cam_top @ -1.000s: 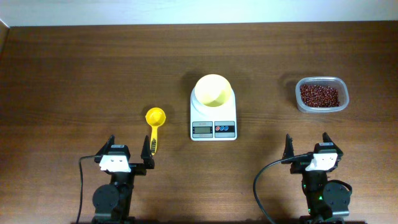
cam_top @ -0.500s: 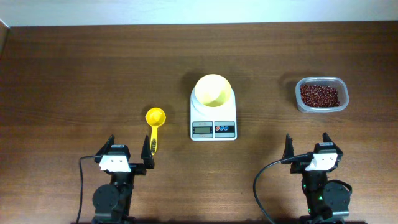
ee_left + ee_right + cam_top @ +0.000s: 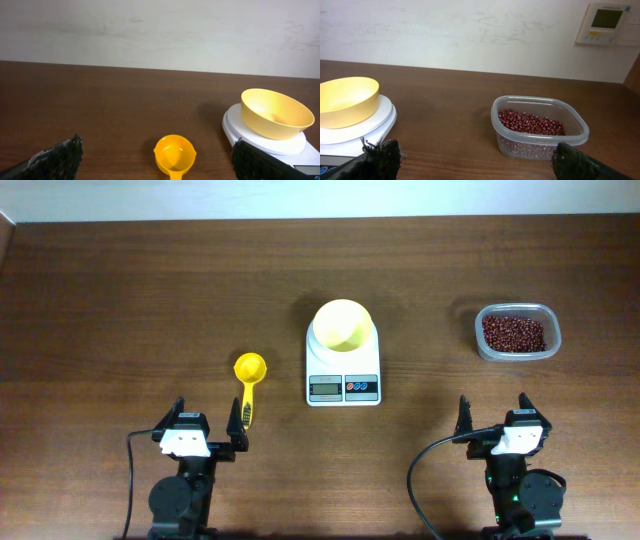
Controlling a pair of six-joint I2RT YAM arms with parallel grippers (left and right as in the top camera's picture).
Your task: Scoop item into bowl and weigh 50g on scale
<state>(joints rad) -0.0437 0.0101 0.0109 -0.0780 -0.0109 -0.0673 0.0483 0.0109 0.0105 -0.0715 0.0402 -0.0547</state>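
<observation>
The pale-yellow bowl (image 3: 343, 326) (image 3: 276, 113) (image 3: 346, 101) stands empty on the white scale (image 3: 343, 376) (image 3: 234, 127) (image 3: 385, 117) at the table's middle. Dark reddish-brown beans (image 3: 513, 333) (image 3: 530, 122) fill a clear plastic container (image 3: 517, 351) (image 3: 540, 145) at the right. A yellow long-handled scoop (image 3: 249, 373) (image 3: 174, 154) lies left of the scale. My left gripper (image 3: 208, 421) (image 3: 157, 160) is open at the near edge, its far-side tip by the scoop's handle end. My right gripper (image 3: 493, 414) (image 3: 475, 160) is open, nothing between its fingers, short of the container.
A wall thermostat (image 3: 606, 23) hangs at the back right in the right wrist view. The brown wooden table (image 3: 120, 310) stretches wide to the left and behind the scale. Cables run from both grippers at the near edge.
</observation>
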